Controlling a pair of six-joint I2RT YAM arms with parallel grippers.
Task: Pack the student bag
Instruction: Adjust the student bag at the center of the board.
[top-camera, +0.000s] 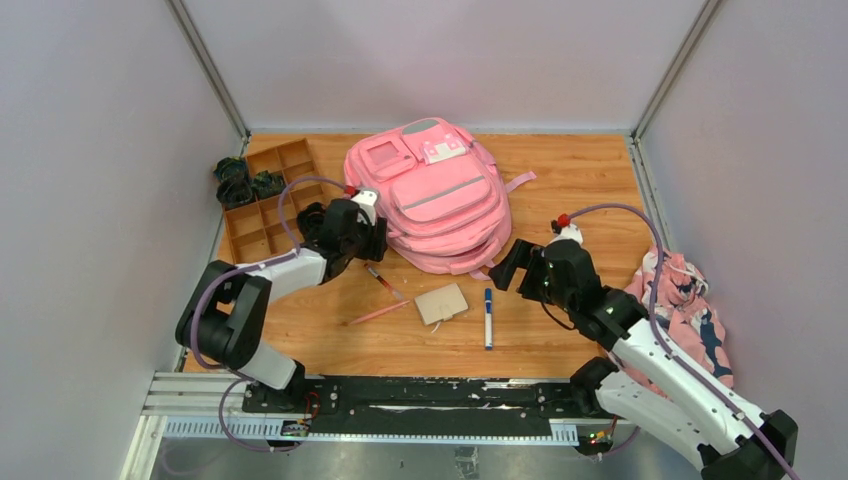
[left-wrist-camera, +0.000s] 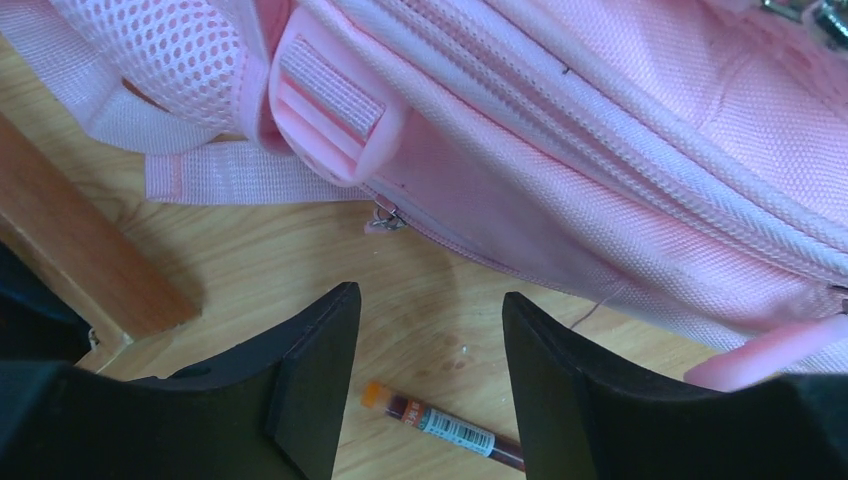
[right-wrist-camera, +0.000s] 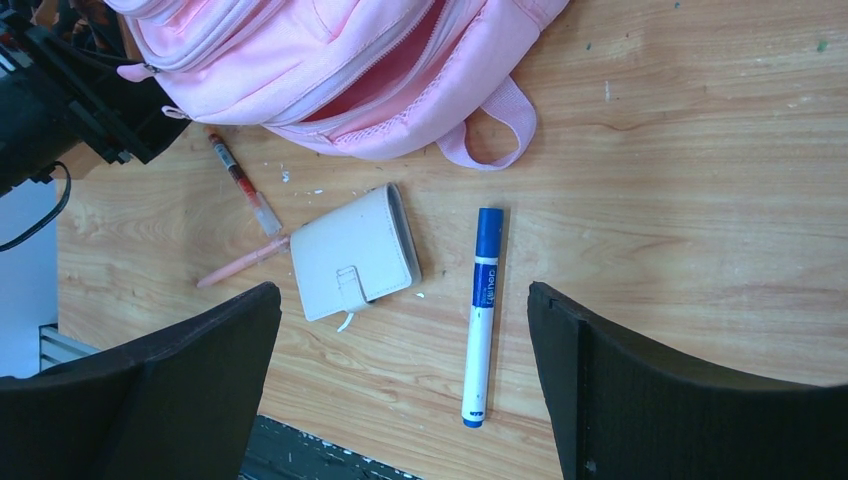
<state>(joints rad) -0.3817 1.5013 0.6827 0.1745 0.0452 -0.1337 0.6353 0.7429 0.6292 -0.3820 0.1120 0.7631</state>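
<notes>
The pink student bag (top-camera: 440, 195) lies flat at the back middle of the table, its main compartment gaping towards the front (right-wrist-camera: 375, 75). My left gripper (top-camera: 375, 240) is open at the bag's left lower edge (left-wrist-camera: 600, 130), with nothing between its fingers (left-wrist-camera: 430, 300). A small metal zipper pull (left-wrist-camera: 383, 220) sits just ahead of them. A red pen (left-wrist-camera: 445, 428) lies on the wood under the jaws. My right gripper (top-camera: 510, 265) hovers open (right-wrist-camera: 405, 295) above a blue-and-white marker (right-wrist-camera: 482, 315) and a white clasp notebook (right-wrist-camera: 355, 255). A pink pencil (top-camera: 378, 313) lies beside the notebook.
A wooden divided tray (top-camera: 265, 200) with black items (top-camera: 240, 180) stands at the back left, close to my left arm. A pink-and-navy floral cloth (top-camera: 690, 310) lies at the right edge. Grey walls enclose three sides. A black rail (top-camera: 400, 395) runs along the front.
</notes>
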